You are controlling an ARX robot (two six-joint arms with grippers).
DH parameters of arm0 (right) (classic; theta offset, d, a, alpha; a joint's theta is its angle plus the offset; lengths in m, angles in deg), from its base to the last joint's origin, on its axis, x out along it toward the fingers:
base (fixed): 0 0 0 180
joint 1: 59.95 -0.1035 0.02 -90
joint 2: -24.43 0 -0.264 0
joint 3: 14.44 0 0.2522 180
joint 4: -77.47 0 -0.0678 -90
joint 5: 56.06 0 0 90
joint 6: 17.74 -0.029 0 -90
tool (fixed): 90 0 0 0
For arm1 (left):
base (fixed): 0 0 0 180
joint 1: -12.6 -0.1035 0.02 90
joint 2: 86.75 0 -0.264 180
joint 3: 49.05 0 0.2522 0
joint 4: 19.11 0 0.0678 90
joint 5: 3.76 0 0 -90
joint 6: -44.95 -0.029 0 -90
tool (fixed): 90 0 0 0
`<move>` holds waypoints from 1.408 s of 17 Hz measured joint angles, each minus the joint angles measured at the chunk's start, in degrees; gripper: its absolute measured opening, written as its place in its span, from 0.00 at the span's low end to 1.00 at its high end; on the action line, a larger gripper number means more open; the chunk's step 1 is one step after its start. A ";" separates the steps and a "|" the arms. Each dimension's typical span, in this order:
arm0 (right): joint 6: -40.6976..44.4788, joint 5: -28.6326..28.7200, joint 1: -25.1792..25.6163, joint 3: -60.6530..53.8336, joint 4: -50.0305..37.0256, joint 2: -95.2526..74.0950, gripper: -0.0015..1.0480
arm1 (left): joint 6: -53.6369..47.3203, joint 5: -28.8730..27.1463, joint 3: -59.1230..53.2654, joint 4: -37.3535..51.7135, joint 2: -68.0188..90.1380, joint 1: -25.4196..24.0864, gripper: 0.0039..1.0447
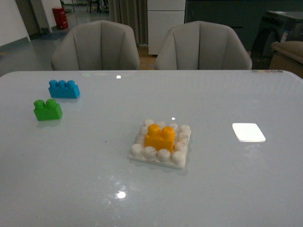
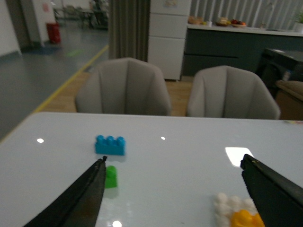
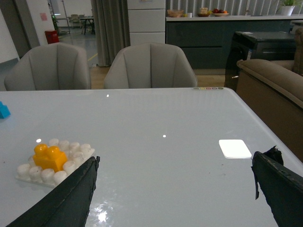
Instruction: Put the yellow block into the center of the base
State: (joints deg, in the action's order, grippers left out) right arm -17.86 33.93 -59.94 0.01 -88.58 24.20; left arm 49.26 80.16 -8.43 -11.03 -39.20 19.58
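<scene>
The yellow block [image 1: 160, 137] stands on the middle studs of the white studded base [image 1: 137, 151] on the table in the front view. It also shows in the right wrist view [image 3: 49, 157] on the base [image 3: 28, 172], and partly in the left wrist view [image 2: 246, 220] on the base [image 2: 222, 205]. Neither arm shows in the front view. My left gripper [image 2: 173, 163] is open and empty above the table, back from the base. My right gripper [image 3: 175, 163] is open and empty, to the right of the base.
A green two-stud brick [image 1: 47, 109] and a blue three-stud brick [image 1: 64, 89] sit at the table's left. A flat white rectangle [image 1: 248, 132] lies at the right. Two grey chairs [image 1: 97, 47] stand behind the table's far edge.
</scene>
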 joint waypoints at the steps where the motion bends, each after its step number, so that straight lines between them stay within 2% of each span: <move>1: 0.00 0.00 0.00 0.00 0.02 0.00 0.94 | -1.44 0.44 -3.26 -0.66 -3.30 -1.44 0.70; 3: 0.00 0.00 0.00 0.00 0.00 0.00 0.94 | -2.60 4.94 -8.61 -1.22 -7.87 -6.08 0.54; 5: 0.00 0.00 0.00 0.00 0.02 0.00 0.94 | -3.28 5.75 -12.26 -0.09 -11.43 -7.17 0.32; 8: 0.00 0.00 0.00 0.00 0.00 0.00 0.94 | -3.32 6.08 -14.47 0.09 -13.35 -6.82 0.18; 10: 0.00 0.00 0.00 0.00 0.02 0.00 0.94 | -3.39 6.05 -17.14 -0.13 -15.91 -6.82 0.02; 24: 0.00 0.00 0.00 0.00 0.02 0.00 0.94 | -3.50 6.08 -26.25 -8.28 -34.05 -6.86 0.01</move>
State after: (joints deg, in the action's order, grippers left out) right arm -17.86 33.93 -59.94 0.01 -88.56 24.20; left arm 45.77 86.23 -34.68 -19.31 -73.25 12.72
